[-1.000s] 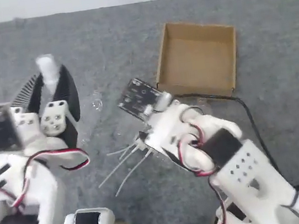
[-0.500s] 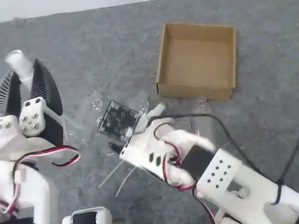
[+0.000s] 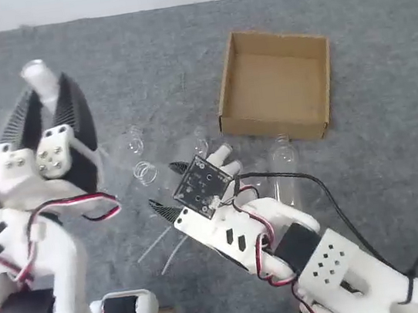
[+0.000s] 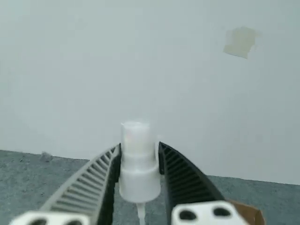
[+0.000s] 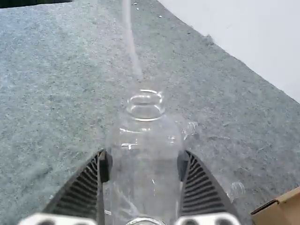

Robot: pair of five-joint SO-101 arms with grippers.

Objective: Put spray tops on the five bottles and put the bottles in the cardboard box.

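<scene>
Grey felt covers the worktop (image 3: pixel 379 39), with a plain pale wall behind it. At the left of the high view, the left end effector (image 3: pixel 48 89) is raised and clamped on a white spray top (image 3: pixel 36 74). The left wrist view shows that top upright between the ribbed fingers, its thin tube pointing down.

The right end effector (image 3: pixel 168 185) sits low near the middle of the worktop. Its jaws stand on either side of a clear bottle (image 5: pixel 143 154) and press on its walls, so it appears to be gripping it. The bottle's long axis runs straight out from the right wrist. Its open mouth (image 5: pixel 145 104) points away from that wrist and tilts slightly downward.

The coming move turns on one relation. The spray top hangs higher than the mouth and off toward the left arm's side. The tube probably has to be lined up with the mouth before the two can be joined.

The cardboard box (image 3: pixel 271 126) lies beyond the right arm, which is the nearer arm to it. No bottle is in it yet. A second bottle (image 3: pixel 282 163) sits just beside the box's front wall. A third bottle (image 3: pixel 200 142) lies near the right end effector. Loose dip tubes (image 3: pixel 159 243) lie on the felt beneath the right arm and could snag a low sweep.
</scene>
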